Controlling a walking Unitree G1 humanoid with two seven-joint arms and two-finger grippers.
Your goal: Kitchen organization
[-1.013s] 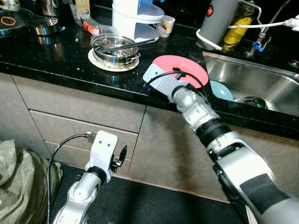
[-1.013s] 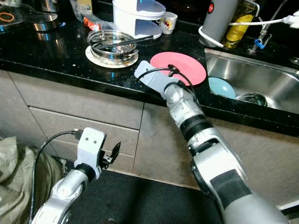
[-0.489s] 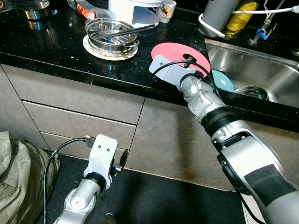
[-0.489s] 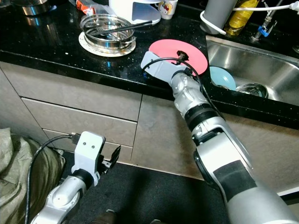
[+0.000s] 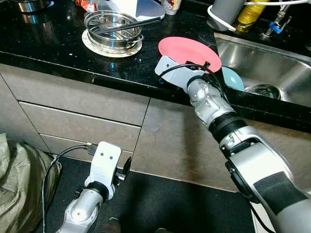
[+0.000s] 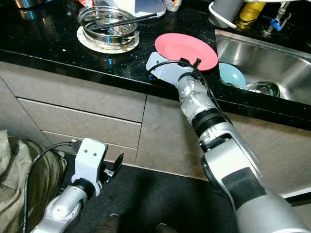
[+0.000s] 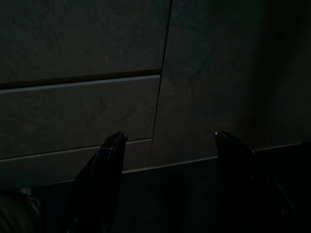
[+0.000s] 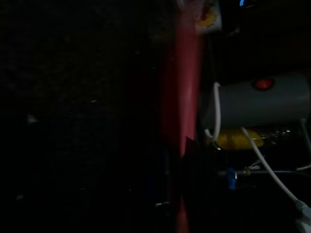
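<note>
Black stone counter (image 5: 58, 53) runs across the head views, steel sink (image 5: 272, 63) set into it on the robot's right, grey drawers (image 5: 77, 121) below

Right arm reaches up over the counter edge; right gripper (image 5: 194, 73) sits at the near rim of the pink plate (image 5: 187, 47). Plate lies just beside the sink's left wall, its far edge looking slightly raised off the counter, directly ahead of the wrist. Fingertips are hidden under wrist housing and plate: cannot tell whether they are clamped on the rim. Judgement: the coming move turns on this contact; plate is round, so no long axis, and approach is rim-on

Left gripper (image 5: 124, 170) hangs low in front of the drawers, well apart from the plate; left wrist view shows its two fingers (image 7: 104, 165) spread, nothing between them. Right arm is far nearer

Right wrist view, very dark, gives the plate (image 8: 182, 97) edge-on as a thin red band, grey kettle (image 8: 262, 99) beyond. Head views alone show the blue bowl (image 5: 232, 77) in the sink and the steel bowl (image 5: 112, 24) on the counter
</note>
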